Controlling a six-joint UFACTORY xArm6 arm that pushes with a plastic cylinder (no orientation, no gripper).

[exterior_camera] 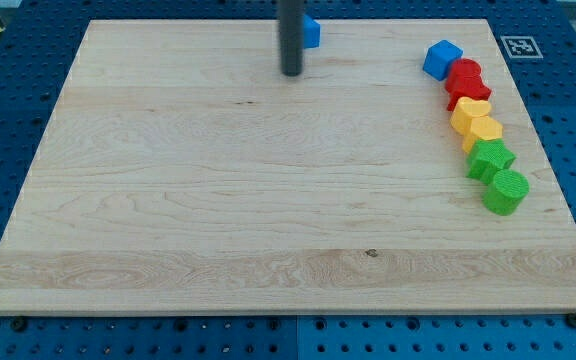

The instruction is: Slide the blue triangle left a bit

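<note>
The blue triangle (311, 31) sits at the upper middle of the frame, close to the top edge of the wooden board (218, 200). Only its right part shows; the dark rod (291, 35) stands in front of it and hides the rest, so its shape can barely be made out. My tip (292, 75) rests on the board just below and slightly to the left of that block; whether rod and block touch cannot be told from this view. The arm carries no hand or jaws, only the plain rod, so there is nothing spread, pressed together or pinching.

Well apart, at the upper right of the frame, a blue cube (442, 59) heads a curved chain of blocks that runs down the right side of the board. Just below and to its right lie two red blocks (465, 72) (467, 93), touching each other, their shapes unclear. Next come two yellow blocks (471, 112) (483, 131), packed tight together. Below them a green block (490, 158) of uncertain shape leans against a green cylinder (506, 190), which ends the chain at the middle right.

The board lies on a blue perforated table (8, 100). A small black-and-white marker (519, 46) sits beside the board's upper right corner.
</note>
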